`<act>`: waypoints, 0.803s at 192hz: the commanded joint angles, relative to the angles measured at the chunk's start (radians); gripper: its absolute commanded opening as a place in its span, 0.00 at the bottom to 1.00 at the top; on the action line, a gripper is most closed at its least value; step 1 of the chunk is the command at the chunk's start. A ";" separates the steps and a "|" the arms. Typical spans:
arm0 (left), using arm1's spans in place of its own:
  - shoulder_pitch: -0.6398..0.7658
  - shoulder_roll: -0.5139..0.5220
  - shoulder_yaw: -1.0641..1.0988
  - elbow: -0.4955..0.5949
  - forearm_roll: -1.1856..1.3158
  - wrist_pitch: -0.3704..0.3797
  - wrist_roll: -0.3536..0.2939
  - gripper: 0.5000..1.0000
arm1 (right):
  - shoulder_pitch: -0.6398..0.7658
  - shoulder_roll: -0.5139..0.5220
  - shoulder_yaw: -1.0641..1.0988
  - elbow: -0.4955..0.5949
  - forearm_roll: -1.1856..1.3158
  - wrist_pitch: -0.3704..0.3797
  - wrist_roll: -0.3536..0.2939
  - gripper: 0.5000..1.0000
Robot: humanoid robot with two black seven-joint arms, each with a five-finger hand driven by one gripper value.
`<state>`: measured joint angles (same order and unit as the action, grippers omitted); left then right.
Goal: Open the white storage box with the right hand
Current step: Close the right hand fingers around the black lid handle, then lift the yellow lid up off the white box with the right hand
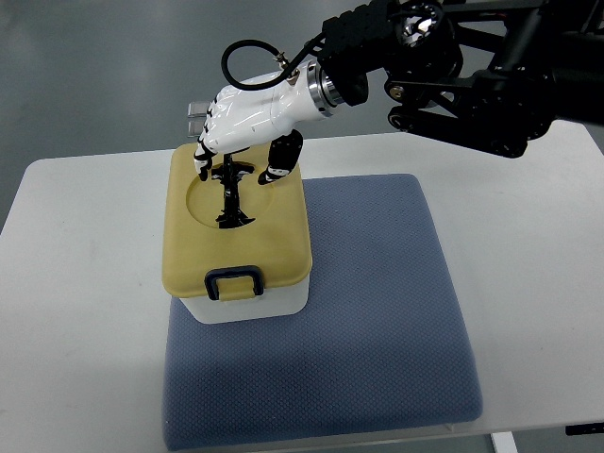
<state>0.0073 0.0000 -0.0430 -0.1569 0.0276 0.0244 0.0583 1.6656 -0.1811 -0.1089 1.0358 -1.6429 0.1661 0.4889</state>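
- One white storage box [247, 304] with one tan lid [189, 245] stands on the left part of one blue mat [377, 311]; the mat lies on one white table [75, 283], reaching its near edge.
- My right hand [247, 121], the only hand showing, hovers over the lid's far edge; my arm enters from the right.
- My fingers [203, 160] curl downward around the black handle [231, 193] in the lid's round recess; whether they grip it I cannot tell.
- One dark latch [234, 281] sits at the lid's near edge.

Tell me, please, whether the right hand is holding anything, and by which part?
The right hand is over the far end of the yellow lid, fingers curled down around the black handle. Whether they grip it cannot be told.
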 commanded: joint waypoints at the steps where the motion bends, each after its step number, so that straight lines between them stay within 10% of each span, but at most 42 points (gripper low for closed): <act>1: 0.000 0.000 0.000 0.000 0.000 0.000 0.000 1.00 | -0.001 0.020 -0.002 -0.014 0.000 0.000 -0.013 0.45; 154: 0.000 0.000 0.000 0.000 0.000 0.000 0.000 1.00 | -0.003 0.043 -0.029 -0.045 -0.017 -0.010 -0.012 0.18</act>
<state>0.0072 0.0000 -0.0430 -0.1571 0.0276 0.0247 0.0583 1.6620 -0.1391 -0.1378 0.9909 -1.6584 0.1564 0.4761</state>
